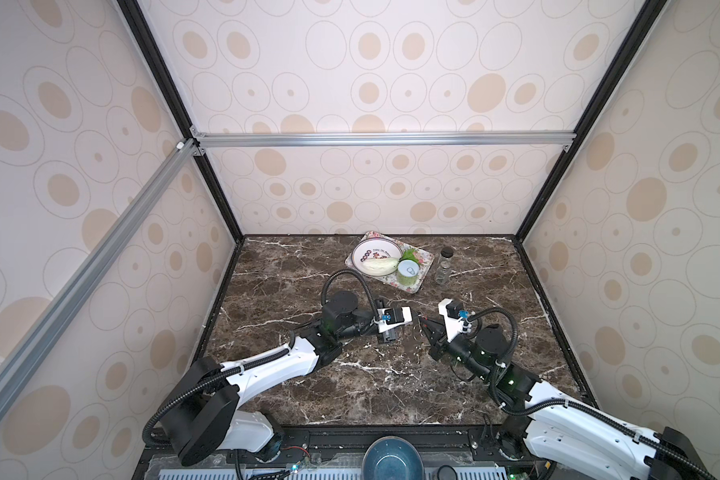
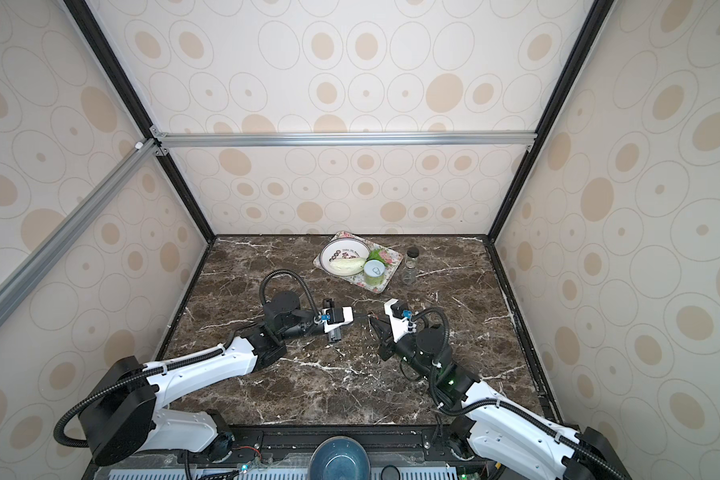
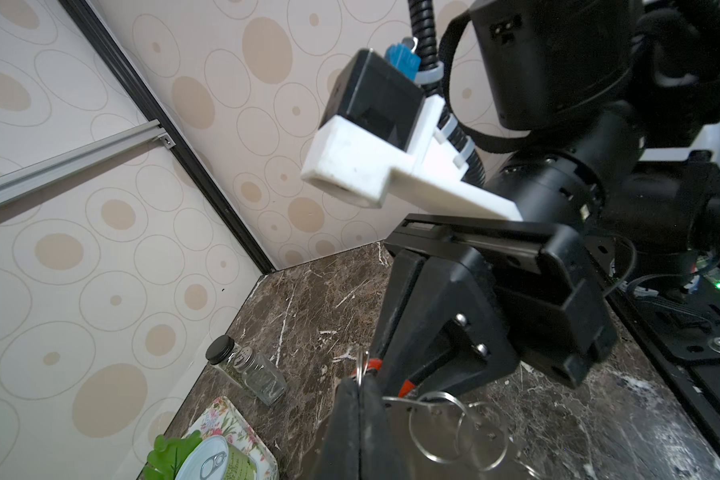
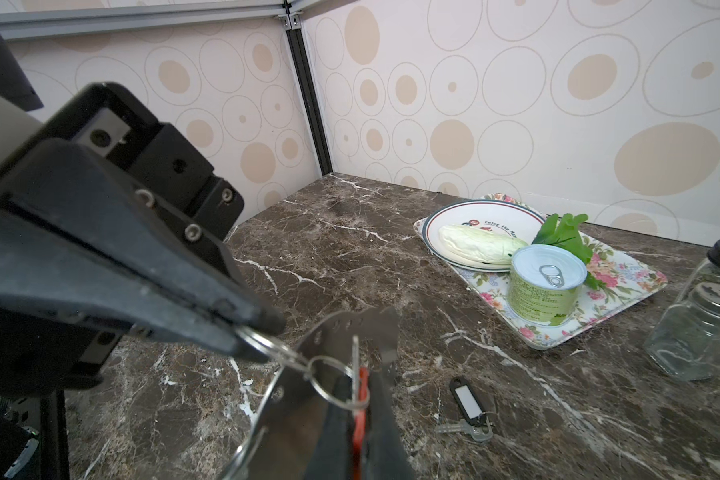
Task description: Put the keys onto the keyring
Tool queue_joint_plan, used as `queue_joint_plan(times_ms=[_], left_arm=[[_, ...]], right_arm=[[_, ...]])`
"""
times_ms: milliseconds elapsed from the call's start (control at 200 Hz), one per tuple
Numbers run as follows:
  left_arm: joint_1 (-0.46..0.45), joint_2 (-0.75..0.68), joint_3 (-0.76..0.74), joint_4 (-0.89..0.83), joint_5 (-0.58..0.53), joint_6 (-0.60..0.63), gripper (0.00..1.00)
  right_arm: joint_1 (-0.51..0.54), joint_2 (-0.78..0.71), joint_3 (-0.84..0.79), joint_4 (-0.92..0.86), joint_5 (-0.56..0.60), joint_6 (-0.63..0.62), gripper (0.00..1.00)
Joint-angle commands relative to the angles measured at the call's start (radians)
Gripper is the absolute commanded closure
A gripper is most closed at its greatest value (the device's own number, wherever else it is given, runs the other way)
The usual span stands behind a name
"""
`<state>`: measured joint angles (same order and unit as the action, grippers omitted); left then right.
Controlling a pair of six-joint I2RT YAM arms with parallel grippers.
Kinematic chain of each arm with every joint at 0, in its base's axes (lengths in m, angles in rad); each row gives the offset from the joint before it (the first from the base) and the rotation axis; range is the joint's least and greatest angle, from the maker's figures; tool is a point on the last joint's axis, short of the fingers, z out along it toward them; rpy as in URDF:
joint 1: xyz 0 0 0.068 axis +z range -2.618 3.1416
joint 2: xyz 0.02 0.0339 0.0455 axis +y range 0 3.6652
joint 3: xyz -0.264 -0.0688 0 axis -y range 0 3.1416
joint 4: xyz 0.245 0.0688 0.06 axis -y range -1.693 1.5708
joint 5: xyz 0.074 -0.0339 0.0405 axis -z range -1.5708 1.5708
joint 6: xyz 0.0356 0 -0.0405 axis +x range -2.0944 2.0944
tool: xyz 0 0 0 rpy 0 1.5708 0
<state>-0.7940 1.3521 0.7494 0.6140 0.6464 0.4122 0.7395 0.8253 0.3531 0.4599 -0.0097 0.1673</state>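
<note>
My right gripper point(image 4: 358, 378) was clamped shut on the red-tag key point(image 4: 357, 434) at the keyring point(image 4: 350, 328), and my left gripper point(image 4: 256, 334) pinched a split ring point(image 4: 281, 351) by its rim; that key looked mid-threading. Beyond, the black-tag key point(image 4: 468, 401) lay loose on the table point(image 4: 329, 257), not yet started. Farther off, a tray point(image 4: 628, 276) held a plate point(image 4: 487, 205) of cabbage point(image 4: 479, 245), a sealed can point(image 4: 545, 286) and greens point(image 4: 566, 235).

- The red tag point(image 4: 358, 432) is mostly hidden between the fingers of the right gripper point(image 4: 357, 380).
- The keyring point(image 4: 341, 332) is blurred up close and cut off by the frame edge.
- In both top views the keyring is too small to make out.
- The glass jar point(image 4: 699, 316) is cut off by the frame edge.
</note>
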Motion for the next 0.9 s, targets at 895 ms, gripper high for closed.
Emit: queue_joint_plan(times_ms=[895], left_arm=[[-0.005, -0.022, 0.013, 0.058, -0.062, 0.026, 0.90]], right_arm=[[0.020, -0.042, 0.008, -0.056, 0.106, -0.029, 1.00]])
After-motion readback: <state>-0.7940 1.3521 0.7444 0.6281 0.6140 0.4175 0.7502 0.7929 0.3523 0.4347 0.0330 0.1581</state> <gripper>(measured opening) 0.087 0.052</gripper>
